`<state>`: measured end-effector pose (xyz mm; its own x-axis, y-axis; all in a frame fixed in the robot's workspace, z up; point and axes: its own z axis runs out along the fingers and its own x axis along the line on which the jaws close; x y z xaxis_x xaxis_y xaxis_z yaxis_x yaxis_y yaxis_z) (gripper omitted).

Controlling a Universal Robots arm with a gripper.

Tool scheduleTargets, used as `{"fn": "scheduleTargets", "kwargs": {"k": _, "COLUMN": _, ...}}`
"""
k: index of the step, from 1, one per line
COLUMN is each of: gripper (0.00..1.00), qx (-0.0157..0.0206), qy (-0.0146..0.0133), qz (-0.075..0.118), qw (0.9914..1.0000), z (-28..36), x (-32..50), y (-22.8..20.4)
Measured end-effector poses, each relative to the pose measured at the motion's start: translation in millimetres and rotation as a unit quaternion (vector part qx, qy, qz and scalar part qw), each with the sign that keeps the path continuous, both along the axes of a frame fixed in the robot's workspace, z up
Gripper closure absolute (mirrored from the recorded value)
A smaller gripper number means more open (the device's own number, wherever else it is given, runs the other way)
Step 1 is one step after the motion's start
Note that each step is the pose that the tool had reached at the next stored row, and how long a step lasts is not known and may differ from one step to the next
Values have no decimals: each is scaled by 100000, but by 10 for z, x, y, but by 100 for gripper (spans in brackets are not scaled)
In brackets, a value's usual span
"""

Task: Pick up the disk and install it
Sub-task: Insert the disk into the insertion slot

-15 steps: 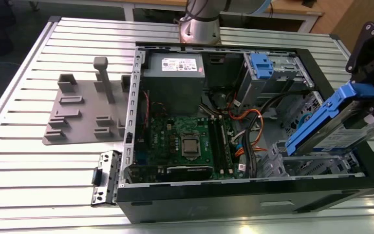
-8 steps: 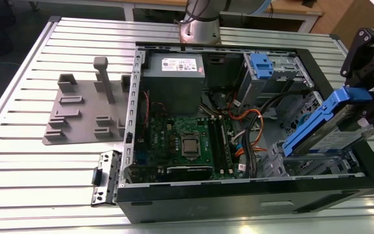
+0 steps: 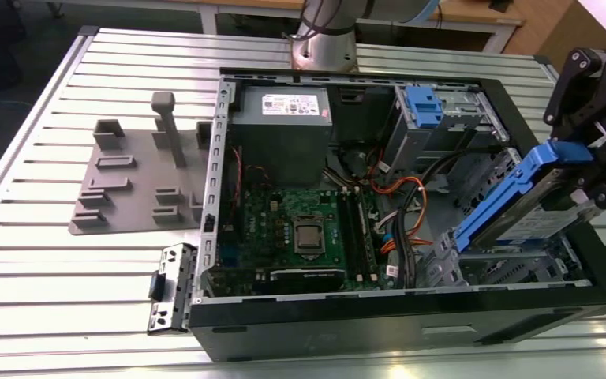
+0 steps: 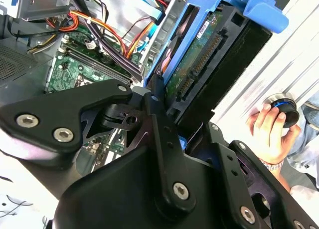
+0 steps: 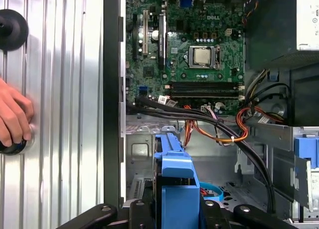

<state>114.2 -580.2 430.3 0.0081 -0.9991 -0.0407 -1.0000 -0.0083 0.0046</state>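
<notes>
My gripper is shut on the disk, a flat drive in a blue plastic rail frame. I hold it tilted on edge, lifted above the right end of the open computer case in the exterior view. Below it lies a metal bay. In the second wrist view the disk shows its connector edge, with the black fingers clamped on its sides. In the first wrist view the blue frame sticks out from the gripper over the case floor.
Inside the case are a green motherboard, a grey power supply box, bundled cables and a grey cage with a blue latch. A grey fixture plate lies beside the case. A person's hand rests on a black knob.
</notes>
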Motion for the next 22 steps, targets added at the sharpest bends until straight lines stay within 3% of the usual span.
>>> {"fn": "scheduleTargets", "kwargs": {"k": 7, "gripper": 64, "qx": -74, "qy": 1, "qz": 130, "qw": 100000, "z": -77, "x": 0, "y": 2}}
{"fn": "scheduleTargets", "kwargs": {"k": 9, "gripper": 64, "qx": 75, "qy": 9, "qz": 155, "qw": 100000, "z": -124, "x": 0, "y": 0}}
{"fn": "scheduleTargets", "kwargs": {"k": 22, "gripper": 64, "qx": -6, "qy": 125, "qz": 220, "qw": 100000, "z": -319, "x": 0, "y": 1}}
